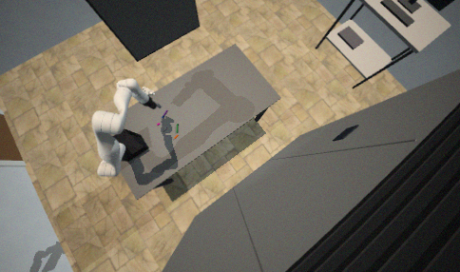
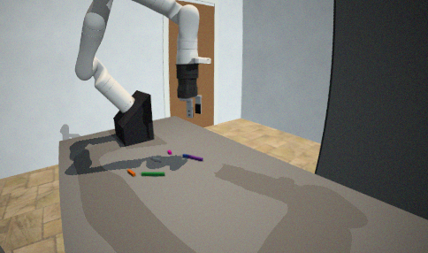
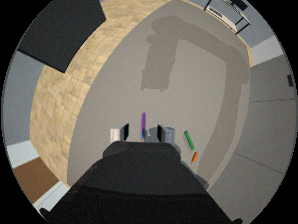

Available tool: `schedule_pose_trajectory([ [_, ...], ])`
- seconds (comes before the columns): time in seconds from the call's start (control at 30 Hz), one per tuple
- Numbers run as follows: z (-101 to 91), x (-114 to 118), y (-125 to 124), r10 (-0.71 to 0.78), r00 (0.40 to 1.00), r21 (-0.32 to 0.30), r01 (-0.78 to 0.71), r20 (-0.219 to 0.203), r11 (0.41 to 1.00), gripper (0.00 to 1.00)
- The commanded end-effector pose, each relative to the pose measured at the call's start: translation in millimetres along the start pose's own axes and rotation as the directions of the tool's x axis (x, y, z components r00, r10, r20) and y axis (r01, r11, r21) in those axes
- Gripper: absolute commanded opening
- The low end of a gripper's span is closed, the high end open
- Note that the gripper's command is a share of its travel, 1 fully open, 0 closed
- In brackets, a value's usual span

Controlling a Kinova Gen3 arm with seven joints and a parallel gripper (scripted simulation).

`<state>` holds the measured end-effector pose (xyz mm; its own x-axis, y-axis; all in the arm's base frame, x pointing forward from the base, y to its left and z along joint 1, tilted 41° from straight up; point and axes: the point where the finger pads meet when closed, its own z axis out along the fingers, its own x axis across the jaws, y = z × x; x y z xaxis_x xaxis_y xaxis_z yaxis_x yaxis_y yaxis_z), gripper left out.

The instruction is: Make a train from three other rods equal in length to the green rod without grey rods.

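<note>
Fingers (image 2: 194,107) wide apart (empty) above slim purple rod (image 2: 194,157).

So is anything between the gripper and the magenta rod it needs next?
Nothing visible. The open gripper hangs high above the table, and the magenta rod lies apart from the blue-purple pair.

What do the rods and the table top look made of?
Rods, e.g. green rod and purple rod: solid-coloured, matte, possibly painted wood or plastic; no grain or gloss visible. Table top: flat grey-brown, matte, maybe laminate; it shows soft shadows but no reflections.
</note>
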<state>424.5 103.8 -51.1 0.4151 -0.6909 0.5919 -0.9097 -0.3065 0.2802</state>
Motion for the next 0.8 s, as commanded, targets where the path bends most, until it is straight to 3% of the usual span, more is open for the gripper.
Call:
schedule_pose_trajectory([
  [0.0, -12.2, -1.7, -2.2, -0.005, 1.0, 0.008, 0.005, 0.006, 1.0, 1.0],
  [0.77, -10.0, -2.2, 0.4, -0.008, 1.0, 0.001, 0.008, 0.002, 1.0, 1.0],
])
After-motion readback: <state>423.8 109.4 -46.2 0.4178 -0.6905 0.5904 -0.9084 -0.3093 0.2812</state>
